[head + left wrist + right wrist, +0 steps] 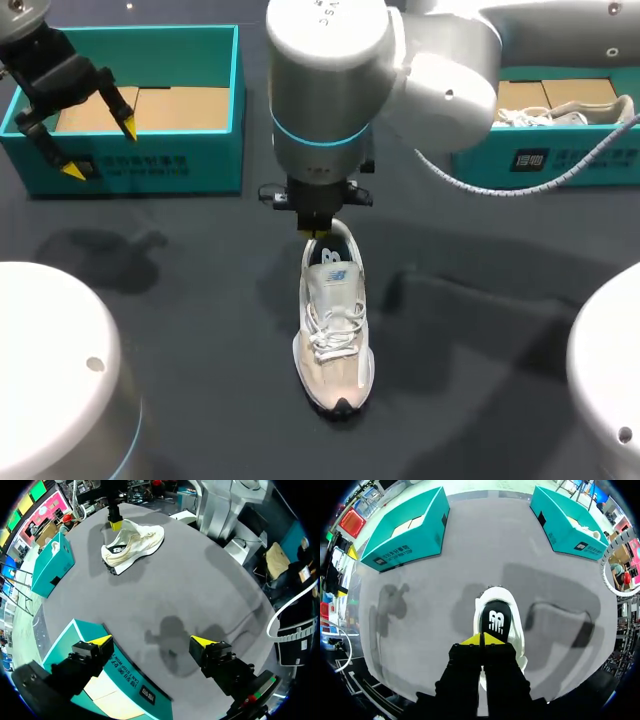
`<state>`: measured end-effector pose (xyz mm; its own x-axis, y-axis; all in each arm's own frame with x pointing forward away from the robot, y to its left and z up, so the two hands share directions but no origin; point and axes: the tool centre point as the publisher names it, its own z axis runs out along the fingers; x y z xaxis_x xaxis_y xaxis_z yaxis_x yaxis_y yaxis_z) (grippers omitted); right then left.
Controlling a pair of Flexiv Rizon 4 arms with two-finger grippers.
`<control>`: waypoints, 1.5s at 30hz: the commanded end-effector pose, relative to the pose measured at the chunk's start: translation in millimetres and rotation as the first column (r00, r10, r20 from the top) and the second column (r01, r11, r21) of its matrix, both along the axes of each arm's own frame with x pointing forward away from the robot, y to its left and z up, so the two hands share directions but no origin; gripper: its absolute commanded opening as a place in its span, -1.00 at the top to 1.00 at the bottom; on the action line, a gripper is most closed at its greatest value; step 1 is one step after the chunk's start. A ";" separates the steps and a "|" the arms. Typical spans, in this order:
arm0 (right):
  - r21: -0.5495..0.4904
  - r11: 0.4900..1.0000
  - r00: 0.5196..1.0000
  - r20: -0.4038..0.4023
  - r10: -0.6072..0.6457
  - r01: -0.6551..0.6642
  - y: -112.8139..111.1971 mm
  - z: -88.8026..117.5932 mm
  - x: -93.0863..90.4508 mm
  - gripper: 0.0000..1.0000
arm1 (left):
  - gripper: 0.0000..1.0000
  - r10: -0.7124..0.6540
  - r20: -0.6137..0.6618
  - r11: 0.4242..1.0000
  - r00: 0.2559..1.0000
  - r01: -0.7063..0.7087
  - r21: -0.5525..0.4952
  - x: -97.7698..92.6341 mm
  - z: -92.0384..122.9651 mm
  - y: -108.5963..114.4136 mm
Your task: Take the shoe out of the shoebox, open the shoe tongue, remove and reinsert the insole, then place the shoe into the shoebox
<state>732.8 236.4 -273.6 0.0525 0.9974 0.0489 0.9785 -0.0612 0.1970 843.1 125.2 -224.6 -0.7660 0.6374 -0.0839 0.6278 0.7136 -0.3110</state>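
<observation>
A white and beige shoe (335,330) stands upright mid-table, toe toward me. My right gripper (318,232) hangs shut over its heel opening. In the right wrist view its joined yellow tips (481,640) meet the near edge of a black insole (495,622) with a white logo, lying inside the shoe (516,630). Whether the tips pinch that edge I cannot tell. My left gripper (100,150) is open and holds nothing, over the front wall of the left teal shoebox (130,165). Its own view shows that gripper (152,641) above the box (135,690), with the shoe (140,537) far ahead.
A second teal shoebox (560,160) at the back right holds another pale shoe (560,115). The left box shows only a cardboard floor. The right arm's cable (520,180) hangs over the table beside the right box.
</observation>
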 end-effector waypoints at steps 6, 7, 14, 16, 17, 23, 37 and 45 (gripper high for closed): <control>-0.156 0.968 0.973 0.158 -0.171 0.195 3.7 -11.8 -19.3 1.00 | -1.00 0.000 0.000 1.000 1.000 0.000 0.003 0.0 0.2 0.3; -0.156 0.968 0.973 0.158 -0.171 0.195 3.7 -11.8 -19.3 1.00 | -1.00 0.000 0.000 1.000 1.000 0.000 0.003 0.0 0.2 0.3; -0.156 0.968 0.973 0.158 -0.171 0.195 3.7 -11.8 -19.3 1.00 | -1.00 0.000 0.000 1.000 1.000 0.000 0.003 0.0 0.2 0.3; -0.167 0.968 0.974 0.160 -0.161 0.188 5.8 -15.3 -15.5 1.00 | -1.00 0.000 0.000 1.000 1.000 0.000 0.003 0.0 0.2 0.3; -0.174 0.967 0.973 0.167 -0.158 0.187 7.1 -19.0 -13.0 1.00 | -1.00 0.000 0.000 1.000 1.000 0.000 0.003 0.0 0.2 0.3; -0.197 0.952 0.961 0.196 -0.196 0.234 5.9 -39.7 -5.7 1.00 | -1.00 0.000 0.000 1.000 1.000 0.000 0.003 0.0 0.2 0.3; -0.257 0.906 0.929 0.253 -0.272 0.335 -3.5 -70.9 -3.4 1.00 | -1.00 0.000 0.000 1.000 1.000 0.000 0.003 0.0 0.2 0.3; -0.294 0.879 0.919 0.243 -0.310 0.375 -14.2 -90.5 4.5 1.00 | -1.00 0.000 0.000 1.000 1.000 0.000 0.003 0.0 0.2 0.3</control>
<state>741.5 216.0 -352.8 -0.1005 0.9508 -0.2930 0.9455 0.1829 0.2693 843.1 125.2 -224.7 -0.7659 0.6374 -0.0845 0.6279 0.7133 -0.3112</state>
